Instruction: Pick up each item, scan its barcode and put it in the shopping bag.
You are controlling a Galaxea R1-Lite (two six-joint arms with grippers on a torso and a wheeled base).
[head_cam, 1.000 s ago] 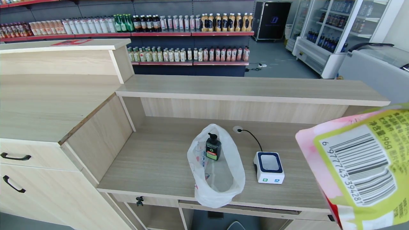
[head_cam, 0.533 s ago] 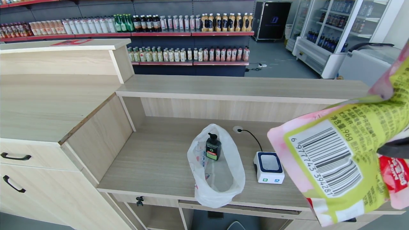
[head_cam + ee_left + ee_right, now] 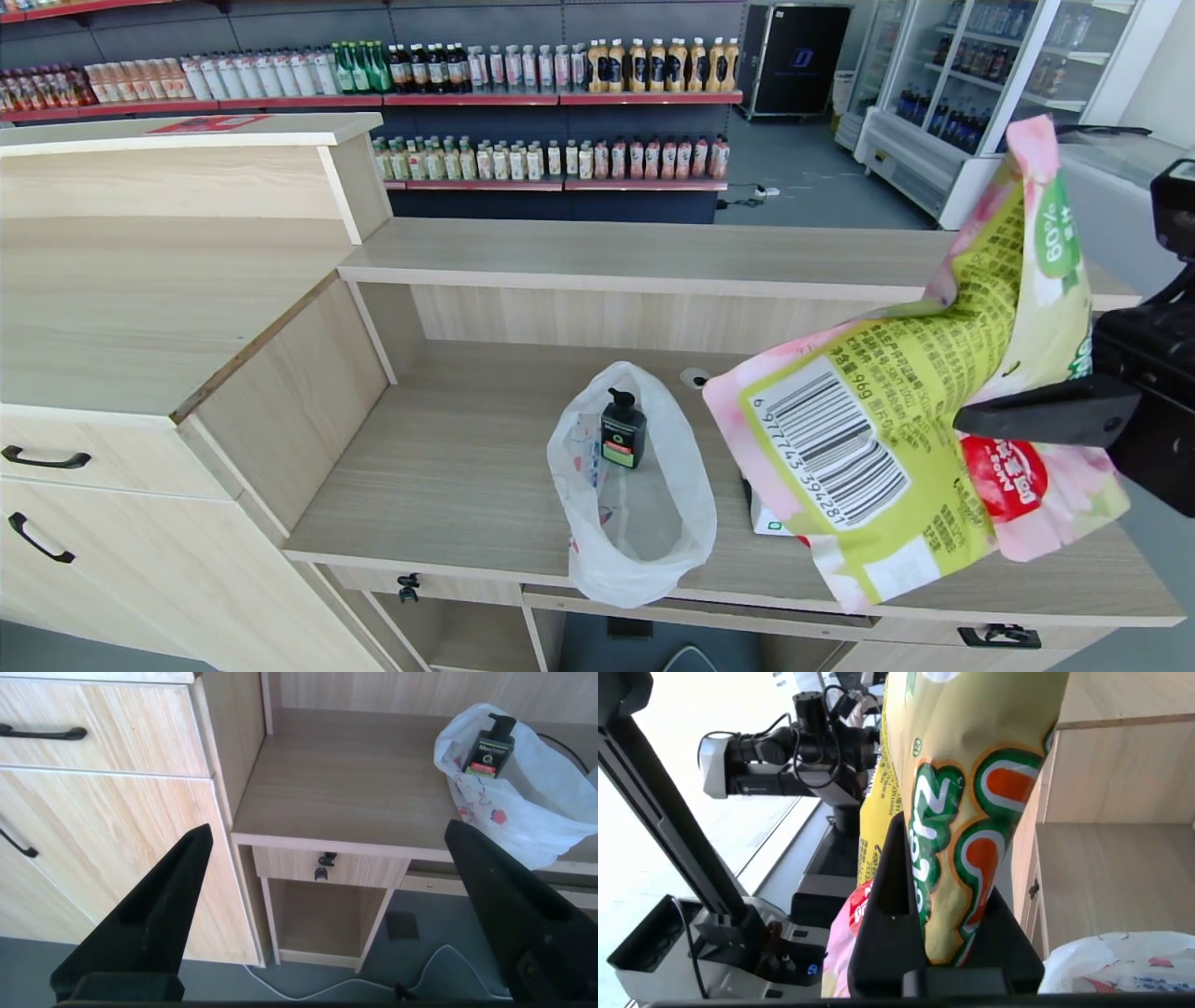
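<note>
Right gripper (image 3: 990, 417) is up at the right side of the counter (image 3: 439, 467), its fingers clamped on a pink and green pouch (image 3: 887, 439); one black finger (image 3: 1046, 411) lies across the pouch's printed face, the other is hidden behind it; in the right wrist view the pouch stands pinched between both fingers. The pouch hangs in the air, clear of the counter, tilted and creased, with its barcode panel (image 3: 831, 446) turned up toward the head camera. From the head view the pouch covers most of the scanner (image 3: 764, 521), of which one white corner shows on the counter; whether the pouch hangs directly above it cannot be told. The shopping bag (image 3: 571, 457), white and translucent, lies open on the counter just left of the scanner, its lower end drooping over the front edge; a black pump bottle (image 3: 623, 431) stands upright inside it near the back. A round cable port (image 3: 694, 377) sits in the counter behind the bag. Left gripper (image 3: 329, 829) is held well above counter height, in front of the counter's left end and near the drawers (image 3: 103, 775); its fingers stand wide apart and hold nothing. Behind the counter run shelves (image 3: 560, 97) of bottled drinks; glass-door coolers (image 3: 971, 65) stand at the right.
</note>
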